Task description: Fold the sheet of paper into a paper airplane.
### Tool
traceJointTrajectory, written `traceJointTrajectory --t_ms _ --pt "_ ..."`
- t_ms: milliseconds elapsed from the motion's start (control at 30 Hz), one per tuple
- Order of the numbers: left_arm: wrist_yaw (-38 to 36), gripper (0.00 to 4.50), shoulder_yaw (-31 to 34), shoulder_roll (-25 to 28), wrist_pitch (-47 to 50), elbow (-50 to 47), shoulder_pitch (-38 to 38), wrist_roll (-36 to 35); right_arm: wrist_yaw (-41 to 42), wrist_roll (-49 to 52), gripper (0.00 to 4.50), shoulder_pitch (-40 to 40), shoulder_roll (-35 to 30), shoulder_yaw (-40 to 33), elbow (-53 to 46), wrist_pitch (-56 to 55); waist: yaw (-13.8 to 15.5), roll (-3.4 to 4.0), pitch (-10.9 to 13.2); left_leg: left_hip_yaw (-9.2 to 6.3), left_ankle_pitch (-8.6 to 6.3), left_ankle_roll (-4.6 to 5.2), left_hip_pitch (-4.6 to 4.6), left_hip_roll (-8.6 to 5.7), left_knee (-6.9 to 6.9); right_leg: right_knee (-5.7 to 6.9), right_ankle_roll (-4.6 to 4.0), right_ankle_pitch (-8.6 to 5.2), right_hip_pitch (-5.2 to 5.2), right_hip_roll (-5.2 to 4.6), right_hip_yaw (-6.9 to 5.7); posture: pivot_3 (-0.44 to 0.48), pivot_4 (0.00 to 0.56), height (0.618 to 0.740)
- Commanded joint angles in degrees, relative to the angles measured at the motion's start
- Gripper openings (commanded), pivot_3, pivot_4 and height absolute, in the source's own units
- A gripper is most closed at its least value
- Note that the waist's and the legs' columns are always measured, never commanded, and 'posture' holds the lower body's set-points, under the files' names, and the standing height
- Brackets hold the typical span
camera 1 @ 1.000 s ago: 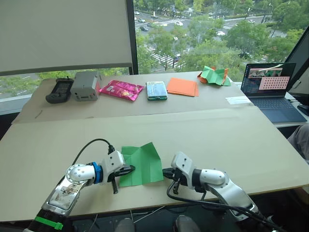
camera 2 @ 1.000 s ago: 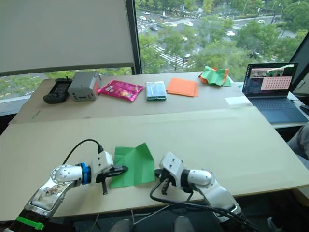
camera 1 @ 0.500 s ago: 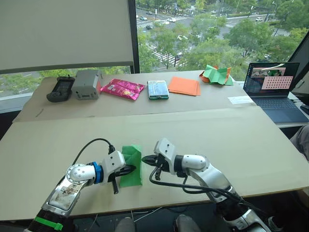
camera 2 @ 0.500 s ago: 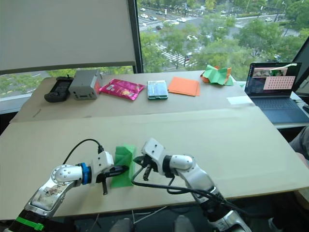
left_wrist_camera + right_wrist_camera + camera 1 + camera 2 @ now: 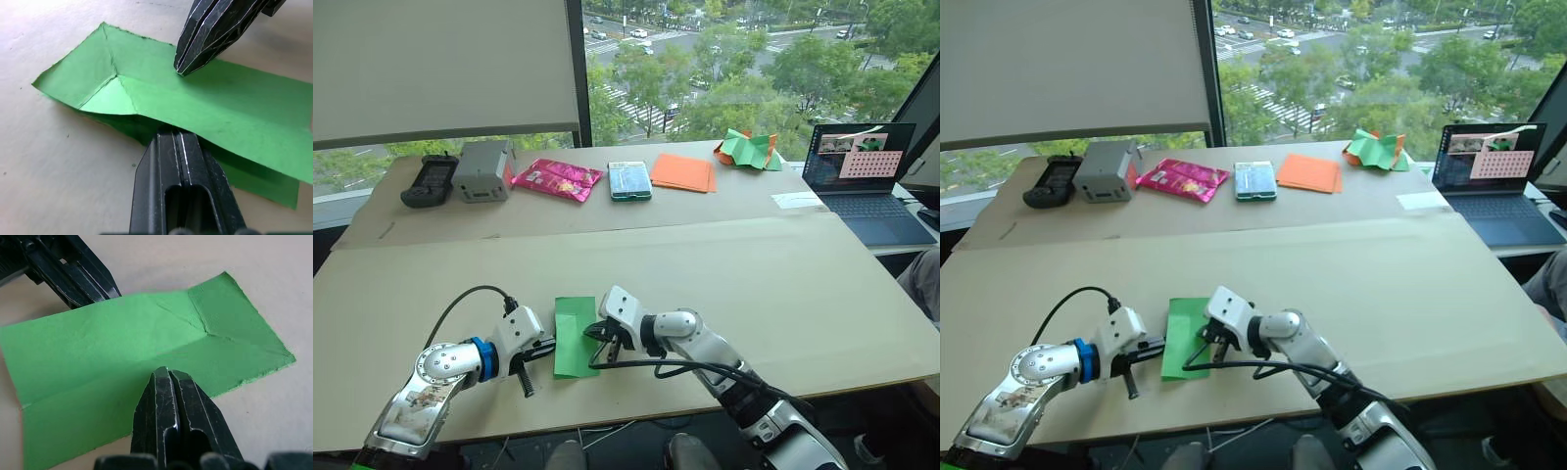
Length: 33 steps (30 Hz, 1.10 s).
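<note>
Change: folded over since a second ago, the sheet of paper [image 5: 576,336] was spread wide between the grippers and is now a narrow doubled strip; the right gripper [image 5: 594,334] has crossed from the sheet's right edge onto its top
Sheet of paper: bright green, lying flat on the near part of the tan table [image 5: 783,284], long side running away from the robot; its far end carries diagonal creases, and the lower layer peeks out past the upper one along one long edge
Right gripper: black fingers pressed together, tip resting on the upper layer of the strip near its right edge
Left gripper [image 5: 546,344]: fingers closed against each other, tip at the strip's left edge where the layers meet; whether it pinches the paper I cannot tell
Far side of table: a black handset [image 5: 423,182], a grey box [image 5: 482,170], a pink packet [image 5: 558,180], a blue-green packet [image 5: 629,181], flat orange sheets [image 5: 683,172], a crumpled green-and-orange heap [image 5: 746,150]
Right end: an open laptop [image 5: 864,180], screen lit
</note>
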Motion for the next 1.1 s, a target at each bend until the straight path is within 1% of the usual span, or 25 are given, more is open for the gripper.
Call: traceJointTrajectory --t_ms 33,133,233,400,467,600,767,967,1100 --pt "0.38 0.0 5.15 1.45 3.1 -3.72 -0.09 -3.43 0.94 -0.84 0.01 -0.17 0.23 0.7 1.13 -0.66 0.0 0.02 0.03 0.0 0.0 0.0 -0.02 0.0 0.0 0.0 0.0 0.0 -0.03 0.0 0.0 0.0 0.15 0.706" --pt "0.09 0.0 6.39 1.95 5.22 -5.08 -1.55 -5.28 1.16 -1.06 0.01 -0.15 0.23 0.63 1.48 -0.66 0.22 0.06 0.09 -0.01 0.0 0.0 -0.11 0.0 0.0 0.02 0.0 0.0 -0.11 0.0 0.0 0.0 0.15 0.706" --pt "-0.24 0.0 6.65 0.83 6.56 -5.54 -3.69 -7.91 1.24 -1.25 0.01 -0.03 0.2 0.69 1.65 -0.72 0.26 0.06 0.09 0.01 0.0 -0.01 -0.13 -0.01 0.02 -0.01 0.0 0.0 -0.1 -0.01 0.01 0.0 0.15 0.706" --pt "-1.44 0.0 4.45 -1.77 7.83 -4.26 -5.12 -11.16 0.93 -1.4 0.01 0.02 0.32 0.59 1.69 -0.28 0.03 -0.04 0.03 0.0 0.03 0.05 -0.12 0.0 0.02 0.01 0.0 0.0 -0.11 0.04 0.02 0.0 0.15 0.706" --pt "-2.43 0.0 2.14 -1.8 6.2 -1.86 -4.49 -9.29 0.69 -1.4 0.01 0.16 0.25 0.32 1.32 0.04 -0.07 -0.08 0.0 0.0 0.14 0.22 -0.12 0.0 0.01 0.03 0.0 0.01 -0.11 0.07 0.05 0.0 0.15 0.706" --pt "-3.62 0.0 -2.34 -2.37 2.81 3.65 -5.13 -5.82 0.52 -0.86 0.01 0.46 -0.53 -0.9 -0.57 0.87 -0.03 -0.05 -0.01 -0.01 0.14 0.23 -0.12 0.0 0.01 0.03 0.0 0.0 -0.13 0.1 0.09 0.0 0.15 0.706" --pt "-4.43 0.0 -5.6 -2.3 -1.27 8.62 -6.32 -2.14 0.88 -0.19 0.01 0.0 -1.08 -2.15 0.43 0.13 0.53 -0.06 -0.02 -0.01 0.07 0.11 -0.17 -0.01 0.05 -0.02 0.0 0.0 -0.13 0.08 0.1 0.0 0.15 0.706" --pt "-5.28 0.0 -7.2 -1.62 -3.13 8.79 -6.39 -0.35 2.0 -1.21 0.01 -2.14 -1.43 -2.22 6.11 -3.25 0.48 0.07 -0.09 0.01 0.08 0.12 -0.17 -0.01 0.05 -0.01 0.0 0.0 -0.12 0.08 0.1 0.0 0.15 0.706" --pt "-5.5 0.0 -7.46 -0.99 -3.94 8.23 -5.75 0.43 1.57 -2.54 0.01 -5.72 -0.32 -2.23 14.38 -5.97 0.34 0.15 -0.16 0.01 0.09 0.15 -0.13 -0.01 0.06 0.01 0.0 0.0 -0.1 0.08 0.11 0.0 0.15 0.706"
